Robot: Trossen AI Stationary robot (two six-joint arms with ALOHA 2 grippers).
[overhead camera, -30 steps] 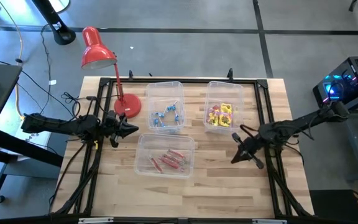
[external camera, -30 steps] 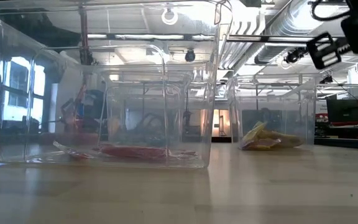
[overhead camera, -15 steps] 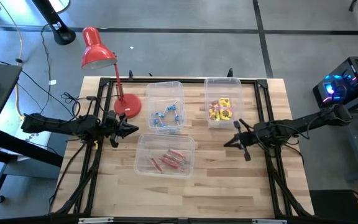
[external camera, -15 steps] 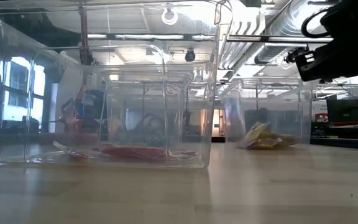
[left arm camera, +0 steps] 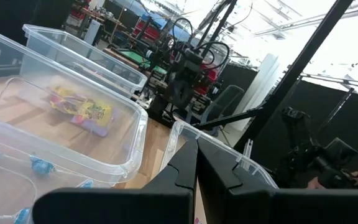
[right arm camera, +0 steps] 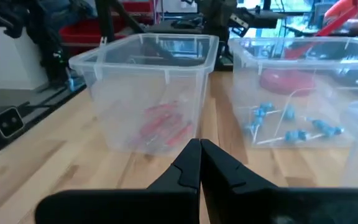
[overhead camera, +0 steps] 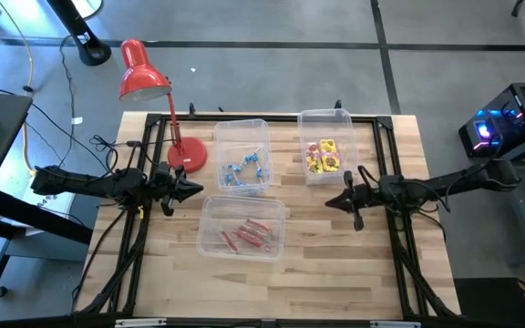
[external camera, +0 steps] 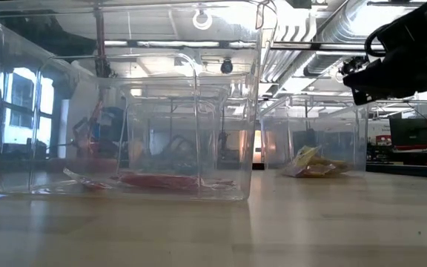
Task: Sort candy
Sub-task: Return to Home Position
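On the wooden table [overhead camera: 326, 273], seen from above, two dark arms reach in level from the sides: the left arm [overhead camera: 89, 182] from the left edge, the right arm [overhead camera: 445, 183] from the right. A red lamp [overhead camera: 144, 75] stands at the far left corner, its round base just beside the far left bin.

Three clear bins hold the candy: far left bin [overhead camera: 241, 123], far right bin [overhead camera: 325, 115], and near bin [overhead camera: 242, 256], which is set just in front of the far left one.

The left gripper [overhead camera: 197, 189] hangs just left of the gap between the far left bin and the near bin, pointing right. Its fingers [left arm camera: 179, 173] meet with no gap and hold nothing. The right gripper [overhead camera: 329, 201] hangs above bare wood on the near side of the far right bin, pointing left. Its fingers [right arm camera: 185, 168] are likewise pressed together and empty.

Candy, by kind:
- **Yellow packets** [overhead camera: 323, 157]: squarish with reddish marks, heaped in the middle of the far right bin. Their direction is not readable.
- **Red sticks** [overhead camera: 249, 235]: slim, lying flat in the middle of the near bin. Their long axes run mostly left to right, several slanted.
- **Blue pieces** [overhead camera: 243, 171]: tiny twist-wraps, scattered over the floor of the far left bin with no common direction.
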